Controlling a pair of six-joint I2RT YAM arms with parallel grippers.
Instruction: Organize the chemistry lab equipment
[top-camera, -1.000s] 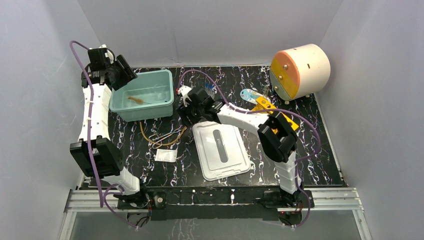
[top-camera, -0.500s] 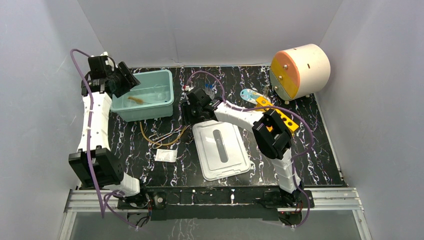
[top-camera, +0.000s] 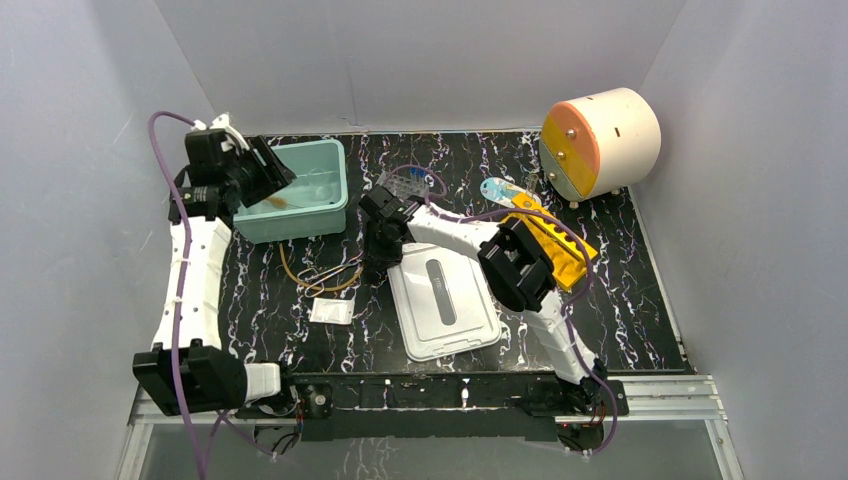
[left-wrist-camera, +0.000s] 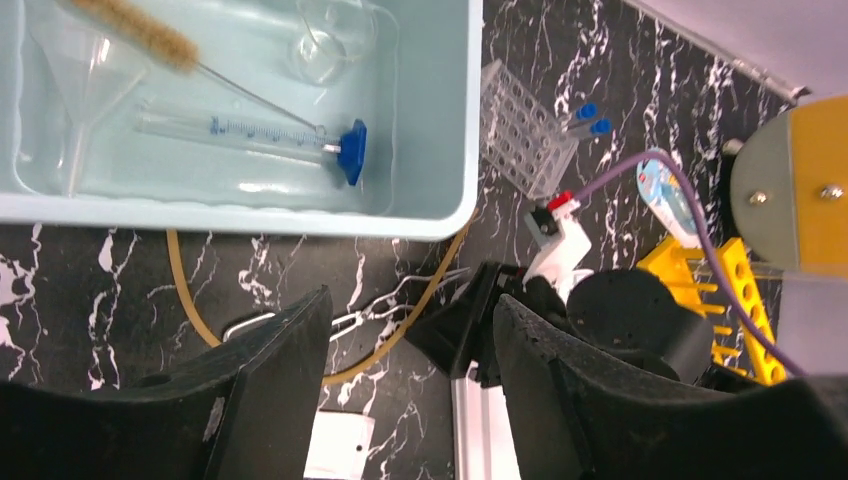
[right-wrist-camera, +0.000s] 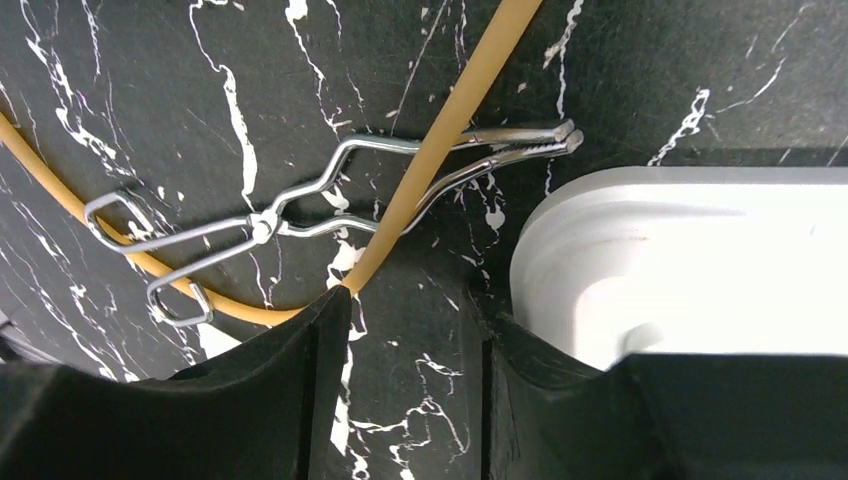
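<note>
Beside the white lid (right-wrist-camera: 700, 260): tan tubing (right-wrist-camera: 440, 130) lies draped over metal tongs (right-wrist-camera: 300, 205).
Right gripper (right-wrist-camera: 408, 312): nearer arm; jaws half open, empty; tubing disappears behind one fingertip, not centred in the gap.
Tubing axis: slants away ahead of the jaws.
Left gripper (left-wrist-camera: 410, 300): jaws apart, empty, above the teal bin (left-wrist-camera: 440, 215), well apart from the tubing.
Views: overhead, the right arm hides that spot; the wrist camera shows it.

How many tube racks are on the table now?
2. Clear rack beside the teal bin's right end; yellow rack farther right, partly hidden under the right arm. Arms may hide more.
</note>
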